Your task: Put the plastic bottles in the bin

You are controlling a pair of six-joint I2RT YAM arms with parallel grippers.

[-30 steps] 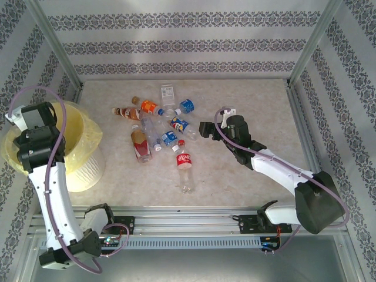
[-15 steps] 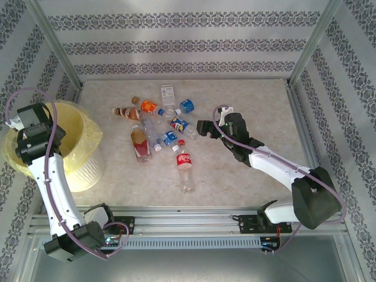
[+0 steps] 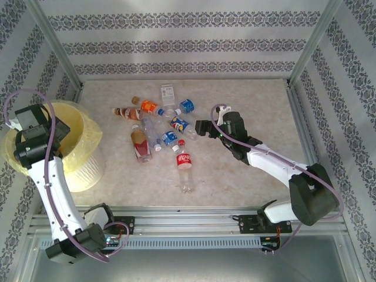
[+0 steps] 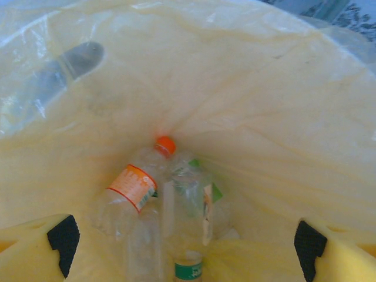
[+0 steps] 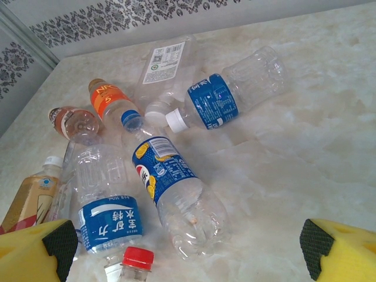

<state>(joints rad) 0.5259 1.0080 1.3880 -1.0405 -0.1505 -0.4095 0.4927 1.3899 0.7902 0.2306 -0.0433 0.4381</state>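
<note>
The left wrist view looks past the left hand (image 4: pixel 187 247), fingers spread wide and gripping nothing, into the bin (image 4: pixel 270 117); directly below the hand an orange-capped bottle (image 4: pixel 132 188) and a green-capped bottle (image 4: pixel 188 217) lie touching on the yellow liner; in the top view the arm hides that bottom. The right hand (image 5: pixel 188 249) is likewise spread and empty above the counter (image 5: pixel 305 147); just ahead lies a blue-labelled bottle (image 5: pixel 170 182), with more plastic bottles (image 3: pixel 169 138) beyond; a red-capped bottle (image 5: pixel 138 257) is cut off at the frame edge.

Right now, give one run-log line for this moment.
left gripper: open above bin | right gripper: open, facing table bottles | inside bin: orange-capped bottle, green-capped bottle
</note>
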